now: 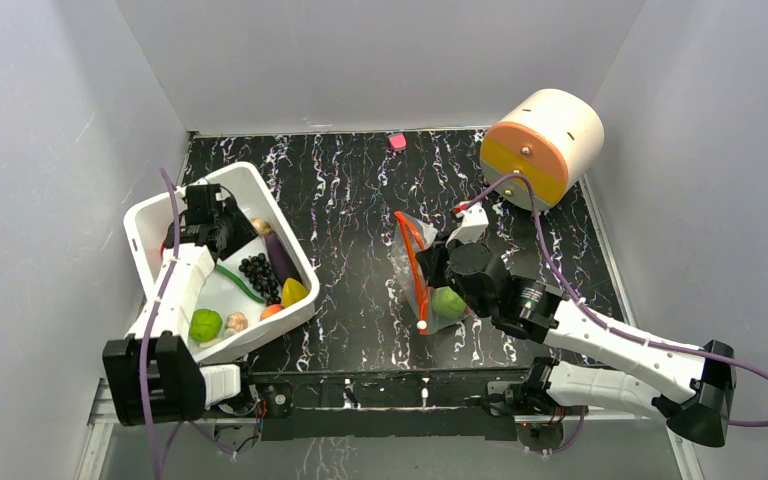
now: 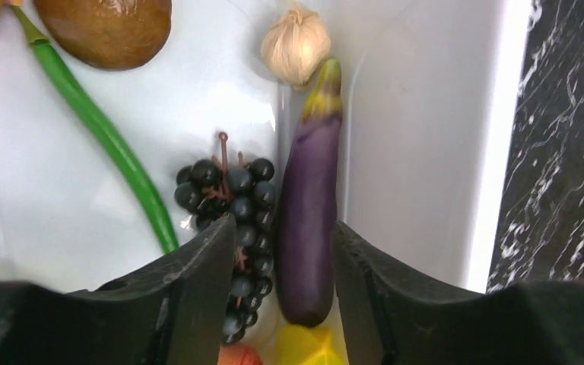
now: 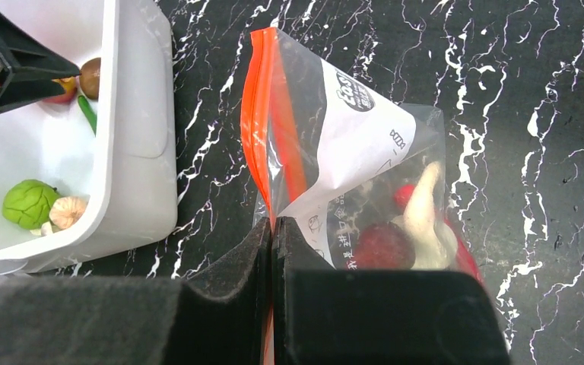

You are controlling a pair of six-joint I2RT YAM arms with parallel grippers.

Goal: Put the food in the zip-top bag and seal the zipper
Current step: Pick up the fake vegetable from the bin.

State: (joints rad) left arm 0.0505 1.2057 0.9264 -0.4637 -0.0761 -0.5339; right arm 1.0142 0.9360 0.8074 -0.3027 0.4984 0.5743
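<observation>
The clear zip-top bag lies on the black marble table. My right gripper is shut on its edge at the orange-red zipper. Inside the bag are a dark red fruit, a white piece and a green round fruit. My left gripper is down in the white tub, open. Its fingers are above the purple eggplant; the left finger is above the black grapes and the right finger is above the eggplant. From above, the left gripper is at the tub's far end.
The tub also holds a green bean, garlic, a brown round piece, a yellow piece and a green fruit. A round cream and orange device stands at the back right. A small pink item lies by the back wall.
</observation>
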